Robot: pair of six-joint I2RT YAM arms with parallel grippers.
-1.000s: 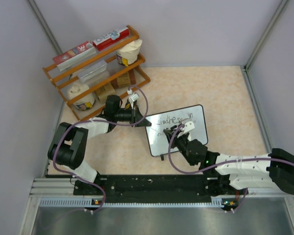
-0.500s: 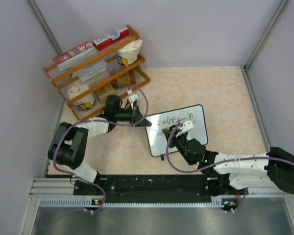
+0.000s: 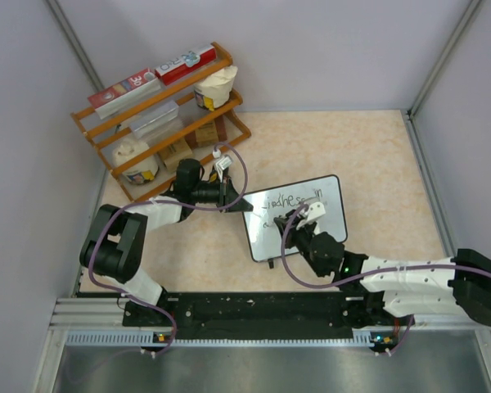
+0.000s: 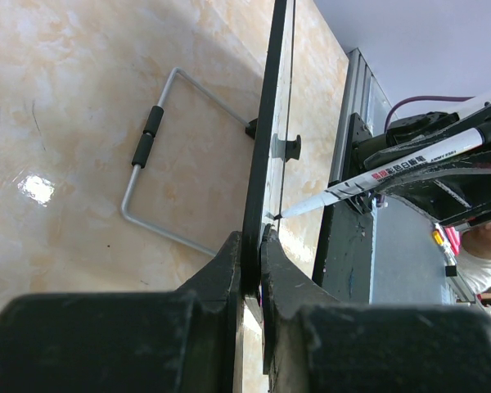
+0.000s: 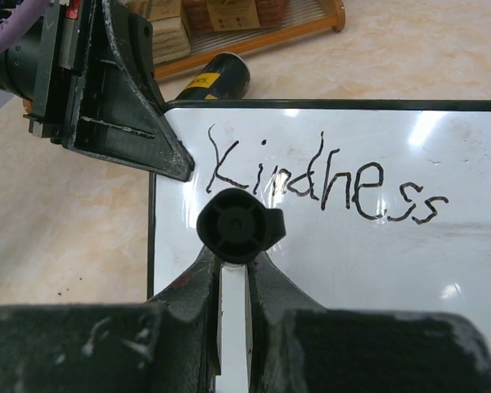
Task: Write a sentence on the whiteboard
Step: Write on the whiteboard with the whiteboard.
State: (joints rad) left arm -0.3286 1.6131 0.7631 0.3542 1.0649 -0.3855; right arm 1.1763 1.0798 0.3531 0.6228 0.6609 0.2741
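The whiteboard [image 3: 299, 214] stood propped on its wire stand [image 4: 159, 155] near the middle of the table [image 3: 376, 155], a little toward the near edge. The wooden rack [image 3: 159, 115] was well apart from it in the far left corner.

I judged the board light, thin and stiff, with a slick face. On that stand it would likely slide or rock back under any push from a pen. The black frame looked the right place to take it, not the writing face (a grip there would smear the ink).

My left gripper [image 4: 254, 250] was pressed together on the frame at the board's left edge near its upper corner, with one finger on the face and one behind. That edge ran straight away from my left wrist camera.

My right gripper [image 5: 233, 266] was pinching the marker [image 4: 409, 164], its black cap end pointing back at my right wrist camera. This gripper sat in front of the board's lower left part, toward the near edge of the table. From the left wrist view, the marker's tip looked to be touching the face just beside my left fingers.

The sentence [image 5: 323, 184] was only part done: the top line read "Kindness", with a short word after it in the top view. A second line had begun beneath (my right gripper hid most of it).
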